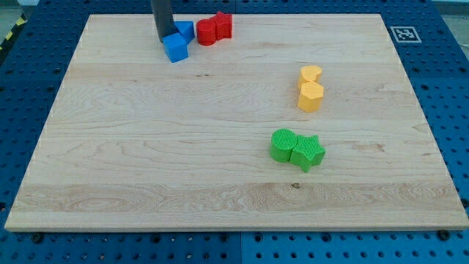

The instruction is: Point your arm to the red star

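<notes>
The red star (223, 24) sits near the view's top edge of the wooden board, touching a red round block (207, 31) on its left. My tip (162, 39) is at the view's top left of centre, touching the left side of a blue cube (176, 48). A second blue block (185, 30) lies just behind that cube, between my tip and the red blocks. My tip is well left of the red star, with the blue blocks and the red round block between them.
A yellow heart (311, 74) and a yellow hexagon (311, 96) sit together at the view's right. A green round block (282, 144) and a green star (308, 152) touch each other lower right of centre. The board (146, 161) rests on a blue perforated table.
</notes>
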`<state>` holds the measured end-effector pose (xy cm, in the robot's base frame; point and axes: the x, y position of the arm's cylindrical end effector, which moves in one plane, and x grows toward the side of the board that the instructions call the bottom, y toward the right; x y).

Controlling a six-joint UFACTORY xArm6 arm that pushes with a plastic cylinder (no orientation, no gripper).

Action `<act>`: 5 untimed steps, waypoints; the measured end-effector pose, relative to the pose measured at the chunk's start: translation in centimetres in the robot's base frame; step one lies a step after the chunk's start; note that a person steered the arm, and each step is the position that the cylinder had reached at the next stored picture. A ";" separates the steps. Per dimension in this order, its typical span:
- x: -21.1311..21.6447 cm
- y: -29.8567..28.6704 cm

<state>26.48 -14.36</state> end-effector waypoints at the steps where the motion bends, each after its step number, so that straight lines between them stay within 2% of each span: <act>1: -3.3 -5.2; 2: -7.4 -5.7; 3: -7.3 -3.9; 5: -7.2 7.5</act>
<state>19.24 -6.90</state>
